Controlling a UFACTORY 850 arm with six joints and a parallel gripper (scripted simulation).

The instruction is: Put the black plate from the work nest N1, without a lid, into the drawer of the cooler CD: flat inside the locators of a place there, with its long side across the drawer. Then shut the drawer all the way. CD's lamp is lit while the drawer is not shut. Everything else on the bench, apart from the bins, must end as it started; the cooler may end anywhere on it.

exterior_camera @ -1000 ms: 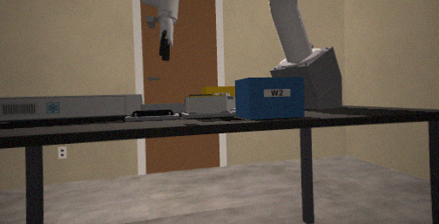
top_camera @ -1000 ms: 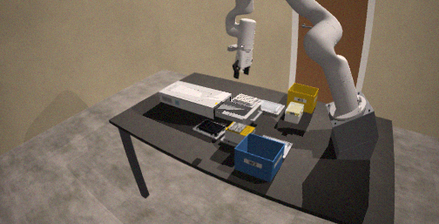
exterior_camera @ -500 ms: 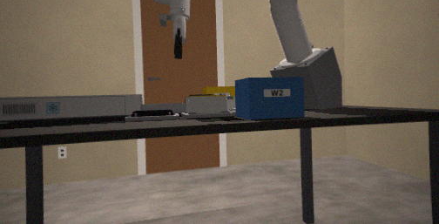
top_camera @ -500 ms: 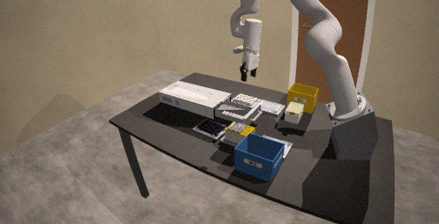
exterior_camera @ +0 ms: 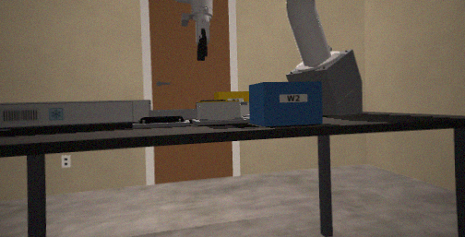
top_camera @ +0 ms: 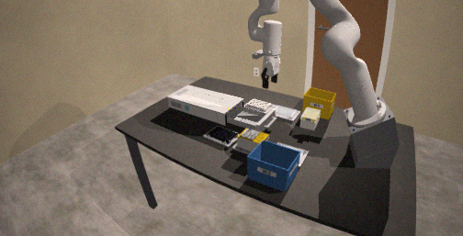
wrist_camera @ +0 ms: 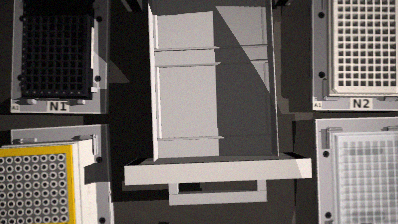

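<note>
The black plate sits in nest N1 with no lid, left of the drawer in the wrist view. The cooler CD has its lamp lit yellow. Its drawer is pulled out and empty; thin cross ribs and side locators show on its floor. The drawer front carries a handle. The gripper is open and empty, high above the bench by the drawer. Its fingers do not show clearly in the wrist view.
Nest N2 holds a white plate. A clear-topped plate lies below it in the wrist view. A yellow-framed plate stands beside N1. The blue bin W2 and a yellow bin stand nearby.
</note>
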